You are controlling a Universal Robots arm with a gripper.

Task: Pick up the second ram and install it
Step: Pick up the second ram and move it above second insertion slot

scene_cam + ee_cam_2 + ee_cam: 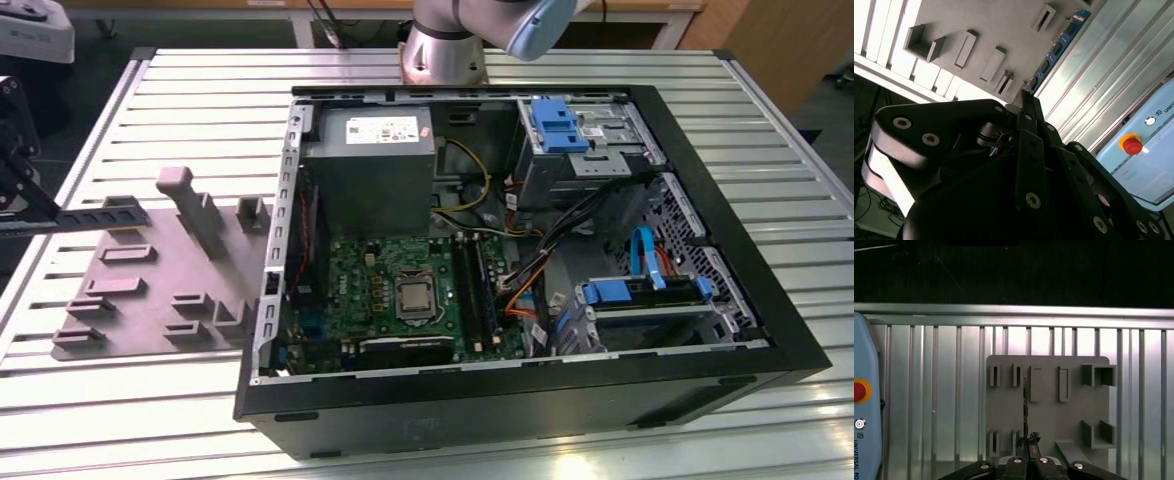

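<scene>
Fingers (1030, 115) of my gripper (1027, 440) pinch the second ram (1058, 47) at one end. Stick is over the grey tray (1049, 415) on the slatted tabletop (919, 390), at the exterior view's left of the open PC case (534, 400).

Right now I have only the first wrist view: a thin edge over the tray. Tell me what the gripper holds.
Observer: In the second wrist view the gripper is shut on the ram, a blue stick with black chips.
Operator: Place the slots for me.
Observer: In the exterior view the slots sit on the motherboard inside the open case, to the exterior view's right of the tray.
</scene>
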